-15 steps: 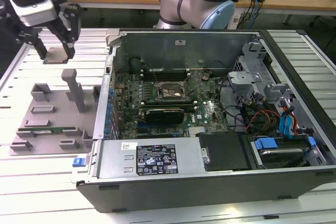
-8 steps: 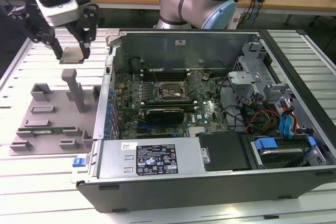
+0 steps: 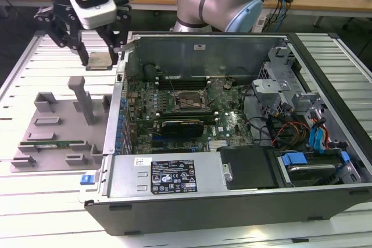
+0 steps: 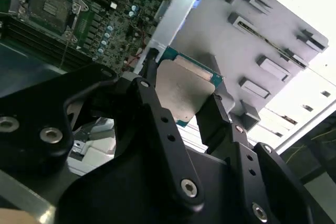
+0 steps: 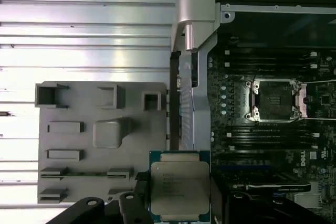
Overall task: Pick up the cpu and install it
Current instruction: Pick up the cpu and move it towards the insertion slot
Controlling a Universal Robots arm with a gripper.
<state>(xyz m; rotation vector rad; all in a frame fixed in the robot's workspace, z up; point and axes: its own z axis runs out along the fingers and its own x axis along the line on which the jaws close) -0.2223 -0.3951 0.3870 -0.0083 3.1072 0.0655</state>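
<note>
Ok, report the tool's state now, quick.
Tool: shut on the cpu, gripping it by two opposite edges. The cpu is outside the computer case, and the motherboard socket is empty.

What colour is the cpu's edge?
Teal-green around a silvery-grey top; the cpu shows best in the first wrist view.

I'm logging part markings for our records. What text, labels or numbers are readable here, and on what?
Black label on the case's metal cover: print too small to read.
Metal top of the cpu: faint printed lines, not legible.
Motherboard: white markings, too small to read.
No text can be quoted reliably.
</note>
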